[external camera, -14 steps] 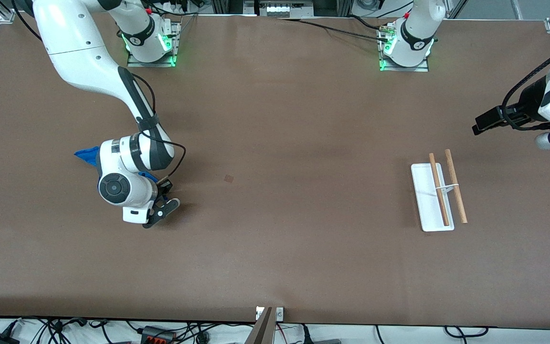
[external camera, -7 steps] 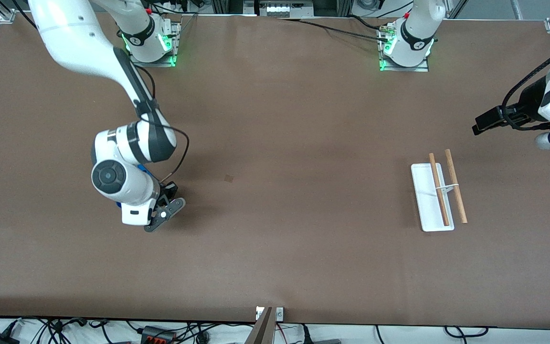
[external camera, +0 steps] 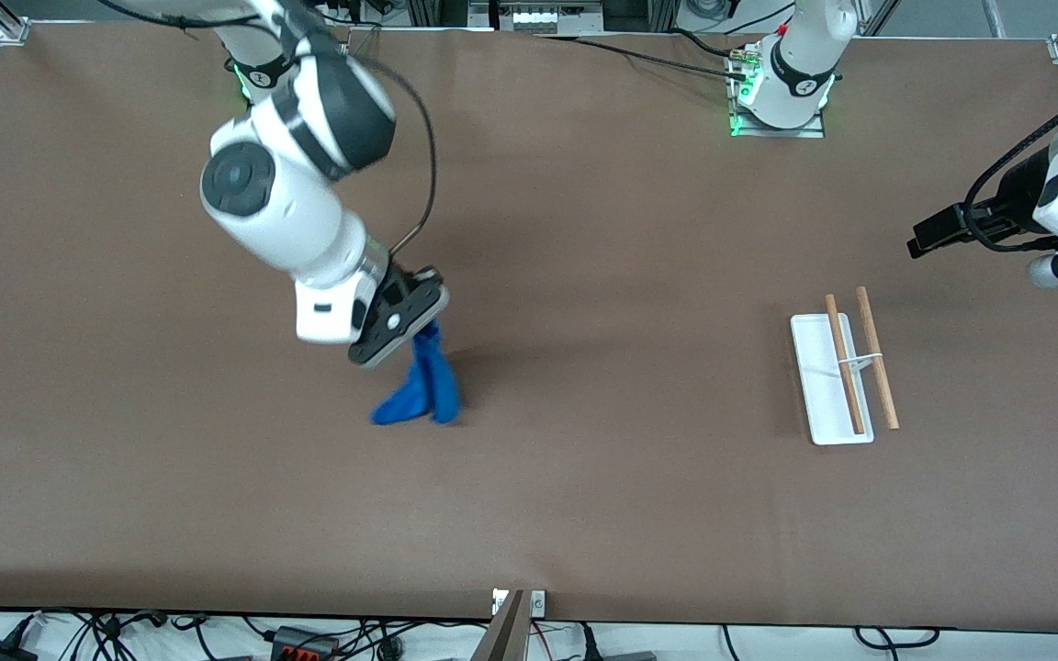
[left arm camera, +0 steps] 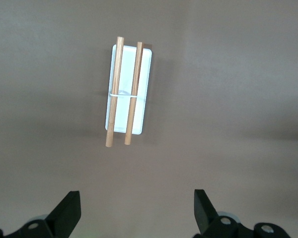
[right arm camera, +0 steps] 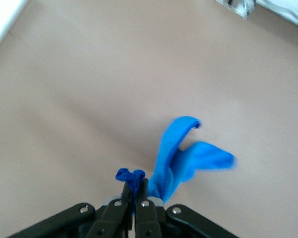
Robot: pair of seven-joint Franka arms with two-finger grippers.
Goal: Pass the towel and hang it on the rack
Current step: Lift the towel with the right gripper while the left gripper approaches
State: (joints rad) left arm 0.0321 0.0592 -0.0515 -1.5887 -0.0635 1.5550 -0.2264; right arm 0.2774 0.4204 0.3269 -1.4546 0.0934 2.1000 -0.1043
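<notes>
No brand, label or writing can be read on anything here.

The right gripper [external camera: 411, 332] is up over the table [external camera: 584, 514] toward the right arm's end, clenched on the top corner of the towel [external camera: 421, 386]. The towel hangs down from the fingers [right arm camera: 139, 196] in two tails that spread apart, about as wide at the bottom as it is long; a small tuft pokes out above the pinch. Its lower end looks close to the tabletop, though whether it touches I cannot tell.

The left gripper [left arm camera: 134, 218] waits high at the left arm's end, its jaws spread wide and holding nothing. The rack [external camera: 842, 375] stands on the table below it and slightly toward the camera. Its 2 wooden rods [left arm camera: 124, 91] lie parallel, lengthwise over the white base [left arm camera: 144, 69], running from the robots' side toward the camera.
</notes>
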